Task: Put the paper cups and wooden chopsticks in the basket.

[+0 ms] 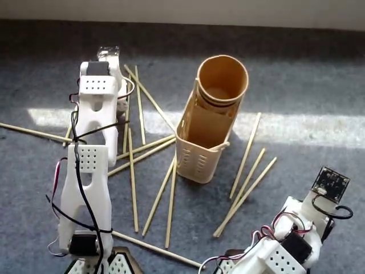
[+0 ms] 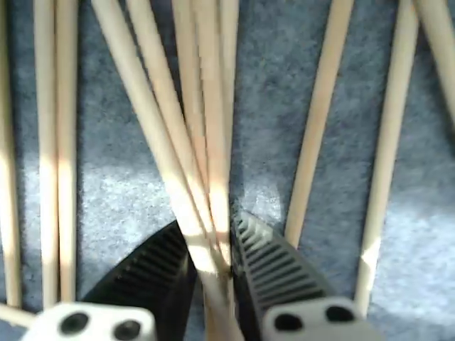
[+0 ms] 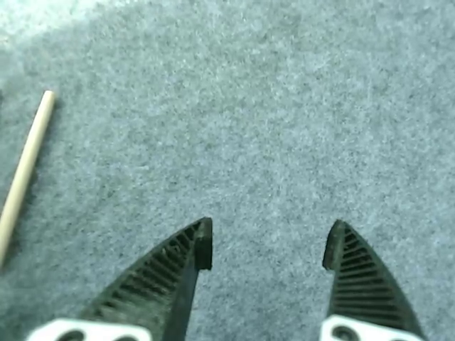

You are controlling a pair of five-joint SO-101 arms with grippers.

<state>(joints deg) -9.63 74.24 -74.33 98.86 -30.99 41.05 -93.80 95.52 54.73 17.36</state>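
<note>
- Left pincer (image 2: 208, 222): jaws squeezed together on a small bunch of wooden chopsticks (image 2: 202, 142). It looks like two or three, but I can't tell the exact count.
- The clamped sticks' long axis runs straight out ahead between the jaws, so they are gripped near one end and not across the middle. More sticks lie beside them on the grey surface (image 2: 284, 85), about parallel. I can't tell whether the bunch is off the surface.
- Key relation: in the high view the basket (image 1: 197, 162) stands upright to the side of the left arm, between the two arms. The left pincer sits beyond the stick pile on the far side. Judgement: long sticks held by one end need tipping up to go into the opening.
- Paper cups (image 1: 222, 74): already stacked in the basket, leaning past its rim.
- Right pincer (image 3: 270, 234): jaws wide apart, holding nothing, over bare surface with one chopstick (image 3: 25, 170) off to the side.
- Three loose chopsticks (image 1: 245, 182) lie past the basket, nearer the right arm.
- Writing: I can make out no legible print on the cups or basket.
</note>
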